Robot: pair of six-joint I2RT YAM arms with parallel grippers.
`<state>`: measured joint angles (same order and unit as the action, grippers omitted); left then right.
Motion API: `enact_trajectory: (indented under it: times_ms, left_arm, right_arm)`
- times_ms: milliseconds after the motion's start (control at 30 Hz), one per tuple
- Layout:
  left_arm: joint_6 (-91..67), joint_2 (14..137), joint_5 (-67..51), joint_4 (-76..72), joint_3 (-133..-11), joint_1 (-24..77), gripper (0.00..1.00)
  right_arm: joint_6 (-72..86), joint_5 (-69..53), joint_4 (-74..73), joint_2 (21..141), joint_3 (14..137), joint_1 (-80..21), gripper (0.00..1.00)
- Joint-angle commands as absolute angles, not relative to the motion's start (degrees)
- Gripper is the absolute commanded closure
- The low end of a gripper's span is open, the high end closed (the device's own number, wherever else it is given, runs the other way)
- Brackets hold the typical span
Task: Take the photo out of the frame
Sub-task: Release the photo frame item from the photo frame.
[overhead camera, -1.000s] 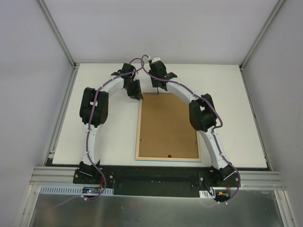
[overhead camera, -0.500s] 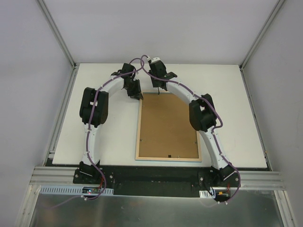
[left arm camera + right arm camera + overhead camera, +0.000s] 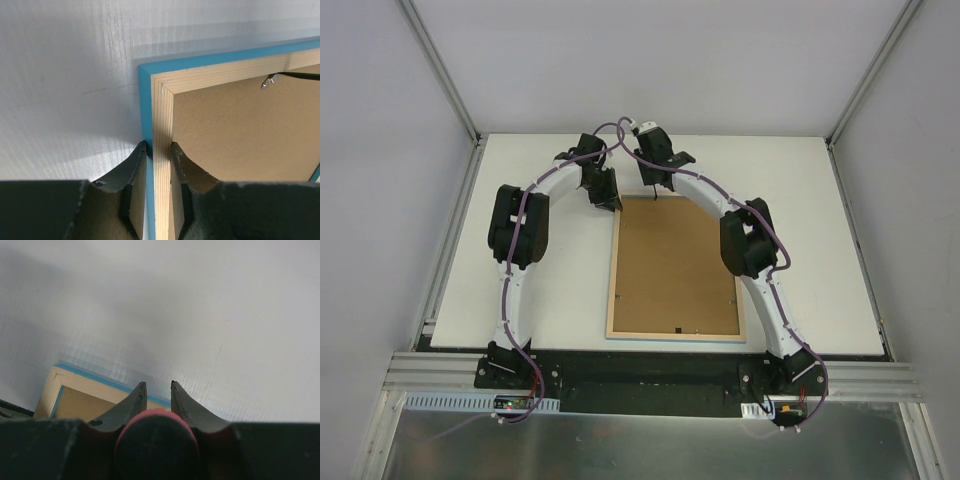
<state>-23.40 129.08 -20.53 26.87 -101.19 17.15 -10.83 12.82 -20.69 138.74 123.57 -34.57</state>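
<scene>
Lying back-up on the bench, the frame runs lengthwise away from my bases. My left gripper pinches its far-left rail; my right gripper, arched over the far edge, clasps a red-handled screwdriver.

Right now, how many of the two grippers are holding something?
2. The left gripper is closed on the frame, on its side rail near the far left corner. The right gripper holds a red-handled tool over the far edge of the frame.
</scene>
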Motion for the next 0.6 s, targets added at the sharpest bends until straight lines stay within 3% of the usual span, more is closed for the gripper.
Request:
enact_trajectory:
  times_ms: [0,567]
  left_arm:
    - [-24.26,128.41,-21.09,30.15,-99.49,16.87,1.00]
    - [-24.35,128.23,-21.09,30.15,-99.40,16.87,1.00]
  right_arm:
    - [-12.04,7.48,-23.03,139.57,126.12,-34.72,0.99]
    - [-16.79,2.82,-25.57,139.22,125.42,-34.63,0.99]
